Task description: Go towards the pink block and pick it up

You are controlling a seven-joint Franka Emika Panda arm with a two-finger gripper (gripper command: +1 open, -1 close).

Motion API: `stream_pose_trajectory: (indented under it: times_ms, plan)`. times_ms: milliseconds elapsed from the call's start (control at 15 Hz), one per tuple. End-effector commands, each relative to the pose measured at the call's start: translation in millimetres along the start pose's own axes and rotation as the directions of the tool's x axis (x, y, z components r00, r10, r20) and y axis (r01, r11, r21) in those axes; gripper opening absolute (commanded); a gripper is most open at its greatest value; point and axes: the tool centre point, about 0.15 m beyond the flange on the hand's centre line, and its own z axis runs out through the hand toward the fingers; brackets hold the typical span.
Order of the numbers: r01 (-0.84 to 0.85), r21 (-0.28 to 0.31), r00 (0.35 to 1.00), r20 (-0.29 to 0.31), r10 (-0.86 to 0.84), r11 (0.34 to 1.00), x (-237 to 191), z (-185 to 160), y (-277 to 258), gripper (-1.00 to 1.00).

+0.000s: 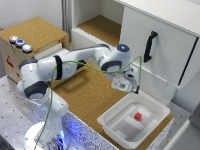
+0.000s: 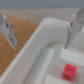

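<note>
The pink block is a tiny reddish cube lying inside the white tray, towards the exterior view's right. It also shows in the wrist view, resting on the tray's floor. My gripper hangs above the tray's far rim, a short way up from the block and not touching it. In the wrist view the gripper is open and empty, with one finger over the cork board and the other finger over the tray.
A cork board covers the table under the tray. A white cabinet with a black handle stands behind the gripper. A wooden box with coloured buttons sits at the exterior view's left. A green cable runs along the arm.
</note>
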Motion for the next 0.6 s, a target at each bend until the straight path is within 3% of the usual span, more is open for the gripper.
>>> stream_pose_trajectory:
  times_ms: [0, 67, 133, 267, 533]
  plan:
    - [-0.027, 0.122, 0.999, -0.034, 0.031, 0.992, -20.1, 47.7, 64.2, 1.00]
    - [-0.048, 0.148, 0.998, -0.035, 0.054, 0.988, -25.0, 57.3, 65.4, 1.00]
    - [-0.058, 0.129, 0.998, -0.021, 0.061, 0.990, -28.1, 68.8, 64.4, 1.00]
    - [-0.105, 0.151, 0.994, -0.019, 0.109, 0.983, -32.1, 93.5, 68.2, 1.00]
    - [-0.210, 0.142, 0.974, -0.056, 0.220, 0.967, -31.8, 114.0, 84.2, 1.00]
